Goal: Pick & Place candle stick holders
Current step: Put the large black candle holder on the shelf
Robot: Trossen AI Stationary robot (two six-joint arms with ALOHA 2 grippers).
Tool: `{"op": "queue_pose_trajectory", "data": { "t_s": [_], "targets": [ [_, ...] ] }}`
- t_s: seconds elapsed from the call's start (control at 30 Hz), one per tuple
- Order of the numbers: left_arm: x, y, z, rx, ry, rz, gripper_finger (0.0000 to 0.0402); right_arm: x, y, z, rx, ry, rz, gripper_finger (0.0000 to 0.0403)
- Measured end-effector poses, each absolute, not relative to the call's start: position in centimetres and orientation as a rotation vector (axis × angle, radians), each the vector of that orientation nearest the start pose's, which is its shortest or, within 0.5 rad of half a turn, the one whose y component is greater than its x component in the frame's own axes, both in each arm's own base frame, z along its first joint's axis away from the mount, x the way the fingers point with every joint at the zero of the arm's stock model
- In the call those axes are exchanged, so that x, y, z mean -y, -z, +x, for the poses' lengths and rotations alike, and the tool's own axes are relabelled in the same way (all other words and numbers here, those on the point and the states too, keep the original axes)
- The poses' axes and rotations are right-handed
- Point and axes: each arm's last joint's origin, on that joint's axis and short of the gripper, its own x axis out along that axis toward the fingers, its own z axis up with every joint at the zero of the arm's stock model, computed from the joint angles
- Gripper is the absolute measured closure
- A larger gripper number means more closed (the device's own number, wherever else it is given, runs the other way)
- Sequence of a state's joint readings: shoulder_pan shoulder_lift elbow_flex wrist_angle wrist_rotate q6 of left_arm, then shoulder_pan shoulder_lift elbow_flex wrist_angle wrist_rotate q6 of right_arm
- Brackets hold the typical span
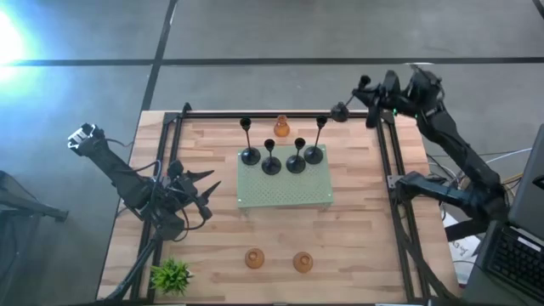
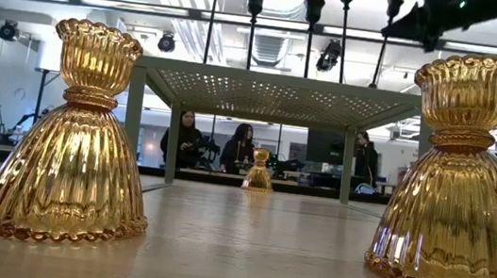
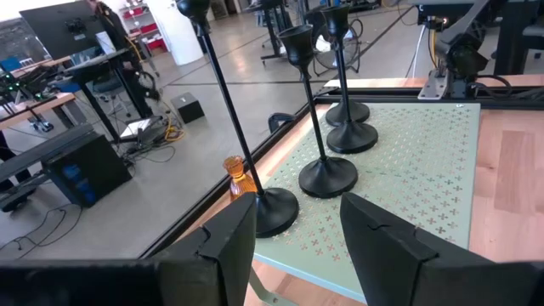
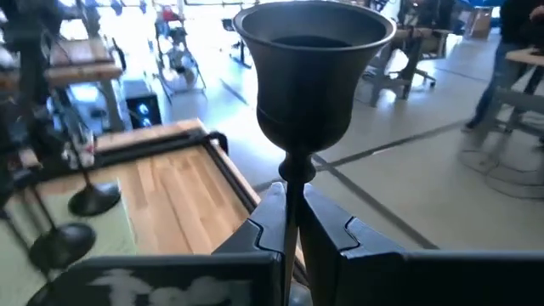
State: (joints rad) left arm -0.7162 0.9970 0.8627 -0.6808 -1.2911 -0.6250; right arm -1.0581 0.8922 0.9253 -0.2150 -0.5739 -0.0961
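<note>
The right gripper (image 4: 291, 223) is clamped on the thin stem of a black candle holder (image 4: 310, 81), just below its bell-shaped cup, up at the far right corner of the table (image 1: 357, 242) beside the black frame rail (image 1: 280, 113). The holder's smooth, matte cup stands upright above the fingers (image 4: 255, 234).

Away from that gripper, toward the table's middle, a pale green perforated stand (image 1: 283, 189) carries four more black holders (image 1: 270, 165) with round domed bases and thin stems, set in a loose row. A squat amber glass holder (image 1: 281, 127) sits just behind the stand, near the rail. Two more amber holders (image 2: 79, 137), ribbed and skirt-shaped with beaded rims, stand well apart from the stand near the front edge.

The left gripper (image 3: 299, 238) hangs with its fingers spread and empty, left of the stand, aimed at the nearest black base. A small green plant (image 1: 171, 274) sits at the front left corner.
</note>
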Motion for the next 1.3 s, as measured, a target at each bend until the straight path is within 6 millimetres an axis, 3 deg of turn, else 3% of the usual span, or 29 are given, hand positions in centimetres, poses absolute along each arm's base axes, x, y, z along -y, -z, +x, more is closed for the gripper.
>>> {"op": "queue_pose_trajectory", "data": {
  "t_s": [0.17, 0.5, 0.73, 0.93, 1.07, 1.3],
  "targets": [
    [9.7, -29.7, 15.4, -0.25, -0.64, 0.097, 0.0225, 19.4, -35.6, 11.3, -0.062, 0.37, 0.055, 0.0392],
    [9.7, -29.7, 15.4, -0.25, -0.64, 0.097, 0.0225, 26.0, -34.2, 14.8, -0.106, 0.138, 0.114, 0.0392],
    [9.7, -29.7, 15.4, -0.251, -0.639, 0.098, 0.0225, 27.3, -34.9, 17.9, -0.109, 0.082, 0.062, 0.0392],
    [9.7, -29.7, 15.4, -0.251, -0.639, 0.098, 0.0225, 29.0, -35.4, 19.2, -0.108, 0.101, 0.021, 0.0392],
    [9.7, -29.7, 15.4, -0.251, -0.639, 0.098, 0.0225, 30.8, -34.8, 20.3, -0.118, 0.091, 0.034, 0.0392],
    [9.7, -29.7, 15.4, -0.251, -0.639, 0.098, 0.0225, 32.5, -33.0, 22.0, -0.103, -0.143, 0.081, 0.0392]
  ]
}}
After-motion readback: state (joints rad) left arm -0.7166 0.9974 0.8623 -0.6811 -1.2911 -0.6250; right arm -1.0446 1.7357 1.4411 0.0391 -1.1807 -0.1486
